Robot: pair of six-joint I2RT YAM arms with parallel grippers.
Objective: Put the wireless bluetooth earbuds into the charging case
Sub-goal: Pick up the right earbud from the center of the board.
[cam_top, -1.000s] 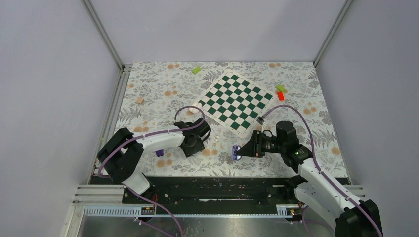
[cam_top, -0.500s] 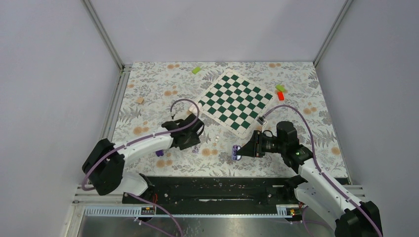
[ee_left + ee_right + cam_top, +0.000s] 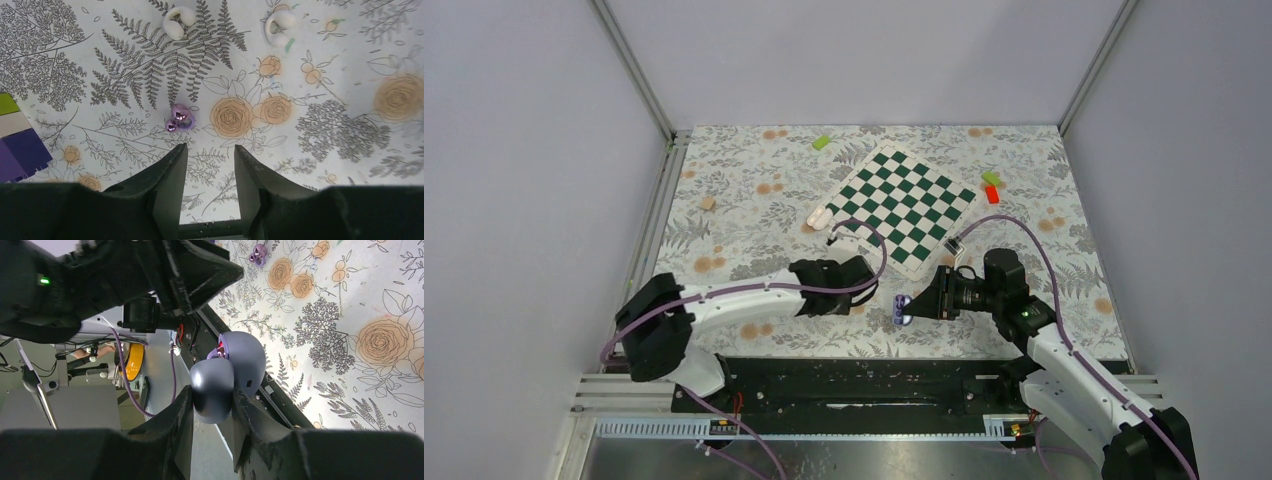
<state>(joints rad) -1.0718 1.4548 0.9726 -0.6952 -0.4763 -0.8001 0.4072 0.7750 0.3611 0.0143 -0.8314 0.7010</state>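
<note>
My right gripper (image 3: 211,390) is shut on the charging case (image 3: 247,360), a grey-purple clamshell with a small port. It is held open above the table's near edge, with something purple inside. In the top view the case (image 3: 902,308) hangs off the right gripper (image 3: 914,305). One purple glossy earbud (image 3: 178,118) lies on the floral cloth just ahead of my left gripper (image 3: 210,146), off its left fingertip. That gripper is open with nothing between the fingers. From above, the left gripper (image 3: 844,285) hides this earbud.
Two small white curled buds (image 3: 178,21) (image 3: 280,26) lie further ahead of the left gripper. A green-white-purple block (image 3: 15,135) sits to its left. The chessboard (image 3: 902,210) lies mid-table with a white oval case (image 3: 821,216) at its left corner. Small blocks (image 3: 991,187) (image 3: 822,142) sit at the back.
The left wrist has swung right, closer to the held case, and now covers the white buds in the top view. The right arm and case have not moved.
</note>
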